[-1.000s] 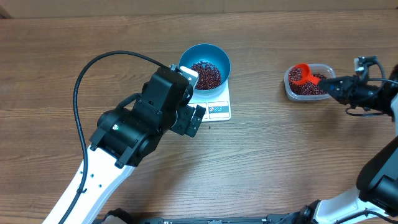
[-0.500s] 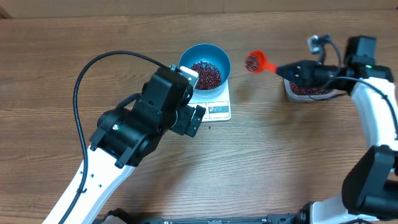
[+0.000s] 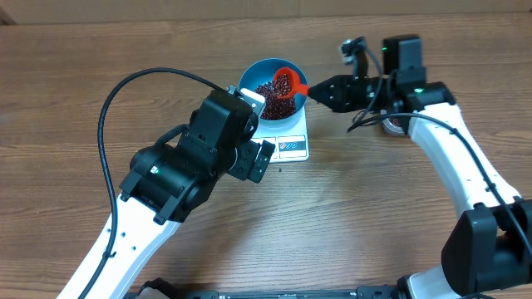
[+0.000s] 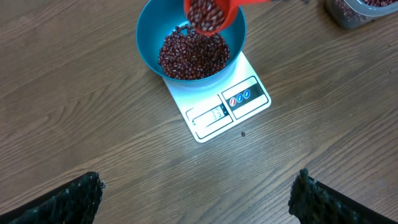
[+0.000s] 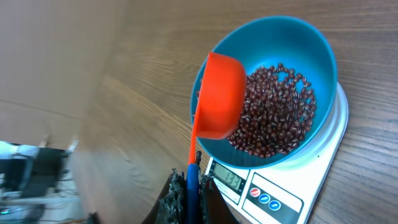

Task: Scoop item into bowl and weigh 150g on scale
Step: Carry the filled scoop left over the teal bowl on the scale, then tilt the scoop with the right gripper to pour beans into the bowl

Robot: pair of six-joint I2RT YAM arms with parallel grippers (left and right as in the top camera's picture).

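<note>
Right claw point(image 3: 326, 90) pinches the red scoop point(image 3: 285, 82), tilted to spill beans point(image 3: 271, 101) into the blue bowl point(image 3: 249, 76) atop the scale point(image 3: 292, 148), presumably so weight registers; left claw point(image 4: 196, 196) gapes wide, empty, beside the scale.

The right gripper point(image 3: 321, 90) held a red scoop point(image 3: 285, 81) over the beans point(image 3: 271, 102) in the blue bowl point(image 3: 248, 76), which sat on the white scale point(image 3: 292, 147).
</note>
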